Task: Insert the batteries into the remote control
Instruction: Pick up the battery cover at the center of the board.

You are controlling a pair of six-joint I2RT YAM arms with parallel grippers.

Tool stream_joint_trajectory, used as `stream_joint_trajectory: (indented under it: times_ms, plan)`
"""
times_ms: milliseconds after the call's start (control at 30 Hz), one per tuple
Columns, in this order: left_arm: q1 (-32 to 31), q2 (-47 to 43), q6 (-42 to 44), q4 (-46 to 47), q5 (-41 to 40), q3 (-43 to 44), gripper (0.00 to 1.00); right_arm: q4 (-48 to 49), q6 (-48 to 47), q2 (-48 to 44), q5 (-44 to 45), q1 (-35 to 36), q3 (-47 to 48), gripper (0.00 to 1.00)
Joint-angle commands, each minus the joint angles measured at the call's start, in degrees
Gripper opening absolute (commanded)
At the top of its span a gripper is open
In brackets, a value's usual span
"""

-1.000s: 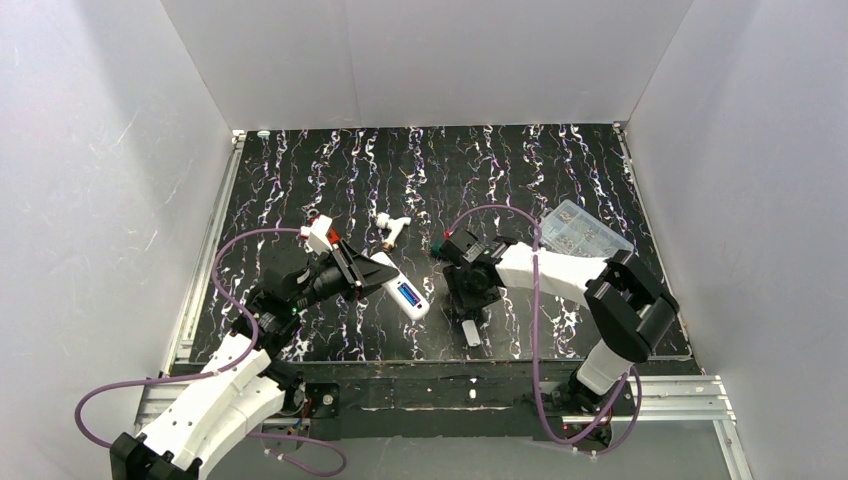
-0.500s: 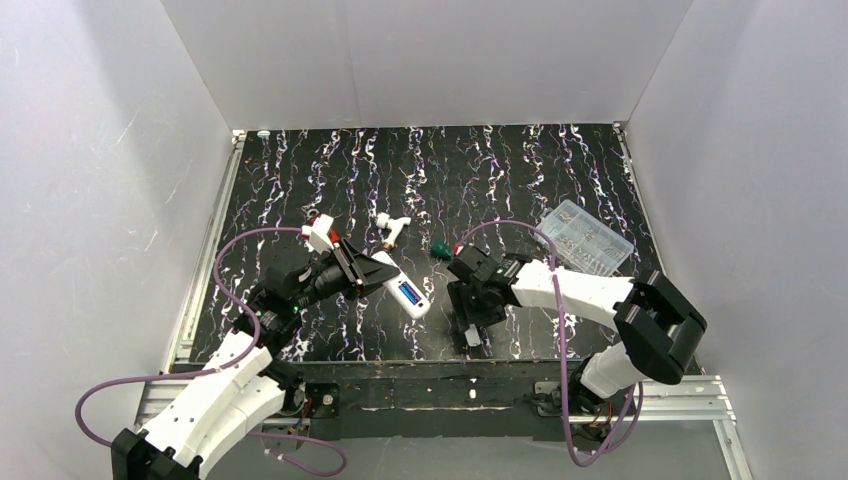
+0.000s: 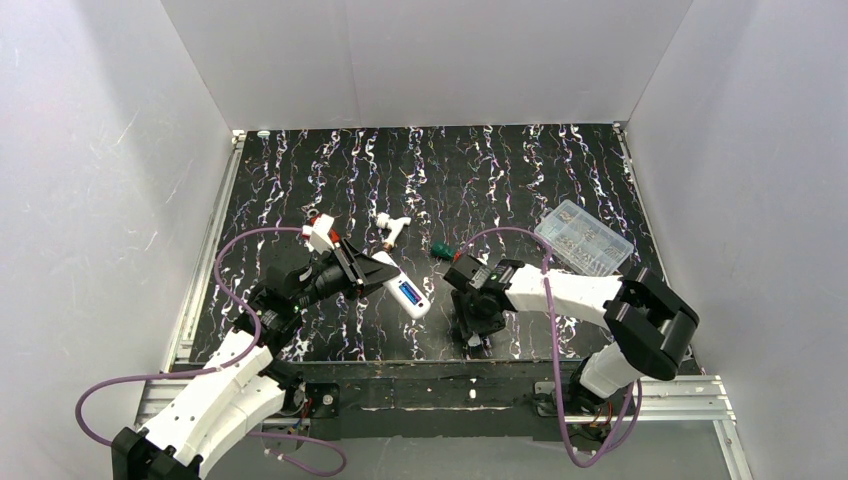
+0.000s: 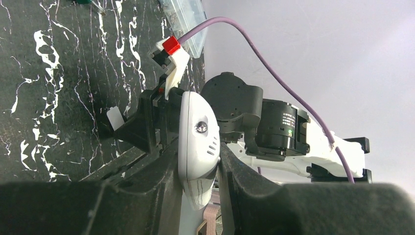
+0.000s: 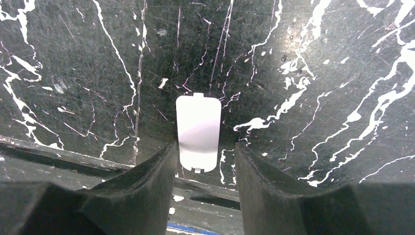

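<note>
Inside the left gripper (image 4: 198,164) — clamped tight — sits the remote control (image 4: 197,122).

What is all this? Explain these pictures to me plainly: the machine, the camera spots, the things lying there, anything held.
Two robot arms stand at a table's near edge. One picture looks down from above; the other two come from cameras on the wrists. The left gripper is shut on a white remote. The right gripper hangs open over a small white lid lying flat, one finger either side. Also on the table: a white pipe piece, a green-handled screwdriver and a clear box.
</note>
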Motion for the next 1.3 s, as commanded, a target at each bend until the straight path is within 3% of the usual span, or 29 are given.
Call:
stream_joint_trajectory:
  times_ms: [0,333,733,1267]
  plan:
    - [-0.3,-0.37,-0.12,3.88,1.58,1.33,0.0,-1.29,0.66,1.32,1.63,0.71,1.11,0.54]
    - [-0.27,-1.04,-0.04,3.47,1.41,0.8,0.0,-2.43,0.18,3.21,2.79,1.66,3.89,0.55]
    - [-0.26,-1.58,-0.03,3.22,1.22,0.46,0.0,-3.37,-0.19,4.24,3.49,2.18,5.24,0.41]
    - [-0.27,-1.48,-0.13,3.44,1.09,0.34,0.0,-2.42,-6.78,0.58,7.16,2.16,8.06,0.38]
